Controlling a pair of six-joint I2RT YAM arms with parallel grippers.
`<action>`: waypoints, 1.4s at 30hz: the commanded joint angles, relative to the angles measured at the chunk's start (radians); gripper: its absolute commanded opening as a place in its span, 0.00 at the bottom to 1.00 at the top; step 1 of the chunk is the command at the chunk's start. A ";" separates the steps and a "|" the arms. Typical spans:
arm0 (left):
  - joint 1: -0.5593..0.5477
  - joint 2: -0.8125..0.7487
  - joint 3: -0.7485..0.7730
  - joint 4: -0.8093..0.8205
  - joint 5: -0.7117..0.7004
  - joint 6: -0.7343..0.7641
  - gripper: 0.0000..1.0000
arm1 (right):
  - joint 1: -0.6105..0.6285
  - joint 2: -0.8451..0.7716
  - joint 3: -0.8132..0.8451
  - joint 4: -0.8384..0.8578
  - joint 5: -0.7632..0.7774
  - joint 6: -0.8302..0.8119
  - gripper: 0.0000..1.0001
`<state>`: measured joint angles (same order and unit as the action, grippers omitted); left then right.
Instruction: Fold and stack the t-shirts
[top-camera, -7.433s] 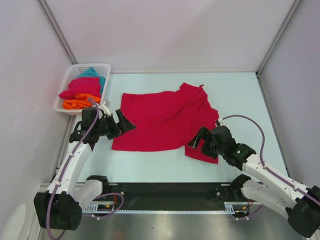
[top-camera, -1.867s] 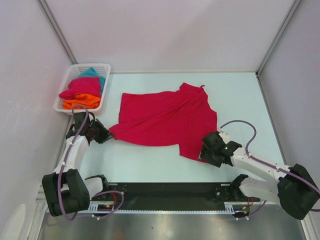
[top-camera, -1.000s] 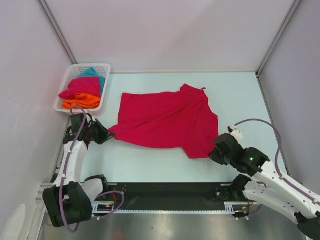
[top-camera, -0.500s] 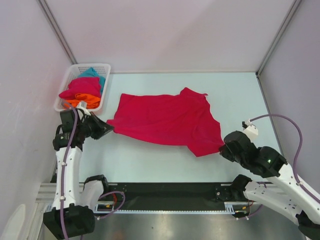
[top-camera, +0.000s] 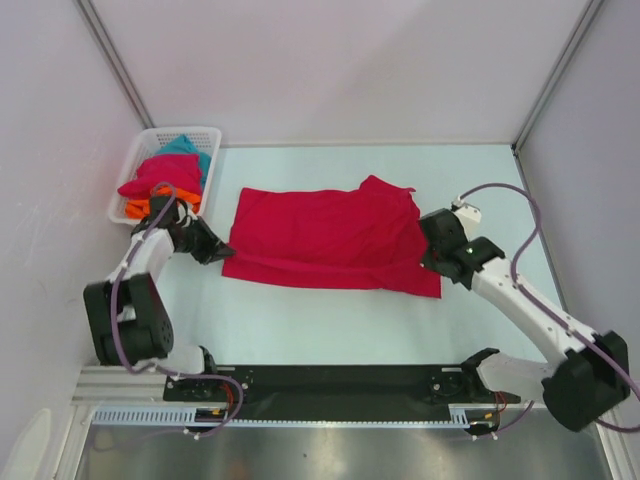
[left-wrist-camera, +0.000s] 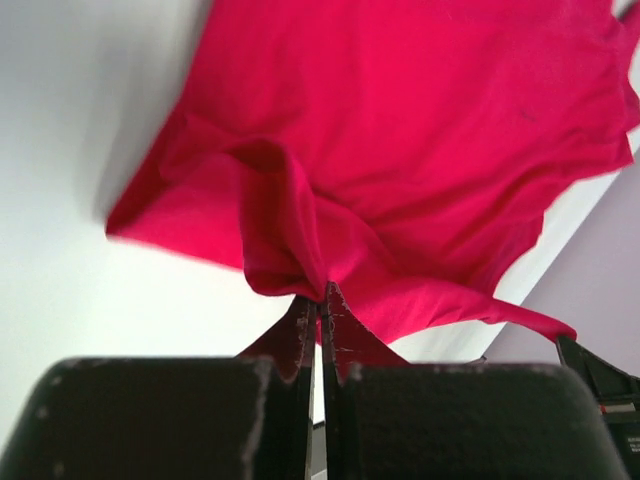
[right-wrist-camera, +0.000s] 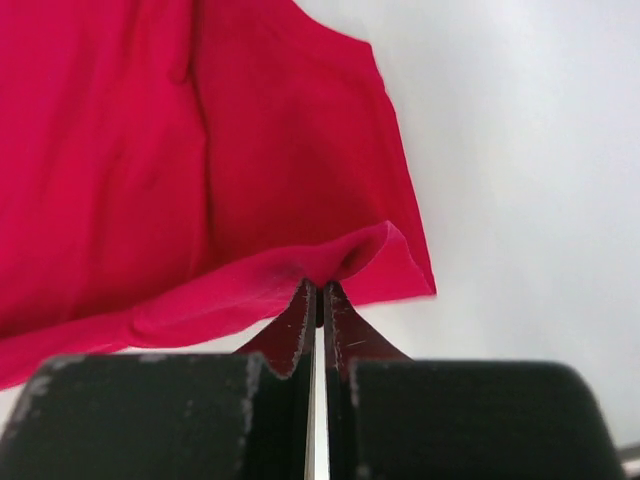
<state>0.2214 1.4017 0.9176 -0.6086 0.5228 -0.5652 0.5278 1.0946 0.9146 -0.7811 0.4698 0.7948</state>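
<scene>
- The left gripper (top-camera: 218, 251) has its jaws pinched to a hairline slit. In the left wrist view the two tips (left-wrist-camera: 318, 296) meet on a bunched fold of the crimson t-shirt (left-wrist-camera: 420, 130), and cloth puckers up from the pinch.
- The right gripper (top-camera: 428, 258) is clamped just as narrowly. Its wrist view shows the tips (right-wrist-camera: 318, 291) nipping a small raised ridge of cloth at the shirt's hem (right-wrist-camera: 120, 170), near a corner.
- The crimson t-shirt (top-camera: 330, 235) lies across the middle of the pale table (top-camera: 480, 180) as a long band stretched between the two grippers. The left one holds its left end and the right one its right end, toward the near corner.
- The near edge of the shirt looks doubled over as a darker strip, and a collar or sleeve bump juts out at the far edge, right of centre.
- At the far left corner sits a white mesh basket (top-camera: 214, 133), just beyond the left arm. It holds a heap: a crimson-pink shirt (top-camera: 160, 172) on top, an orange shirt (top-camera: 138, 208) under it at the near end, and a teal shirt (top-camera: 186, 146) at the far end.
- The left arm's wrist and cable cross in front of the basket's near end, hiding part of the orange cloth. Nothing lies between the grippers but the shirt itself.
</scene>
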 joint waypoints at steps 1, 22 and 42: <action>0.010 0.178 0.110 0.104 0.052 0.011 0.02 | -0.075 0.149 0.056 0.186 -0.094 -0.126 0.00; 0.010 0.247 0.204 0.078 0.131 0.047 0.67 | -0.160 0.412 0.164 0.246 -0.244 -0.226 0.47; -0.094 -0.104 -0.134 0.168 0.155 -0.022 0.70 | 0.029 0.224 -0.089 0.308 -0.272 -0.086 0.52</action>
<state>0.1505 1.3525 0.7994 -0.4866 0.6666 -0.5678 0.5179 1.2636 0.8288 -0.5446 0.1963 0.6651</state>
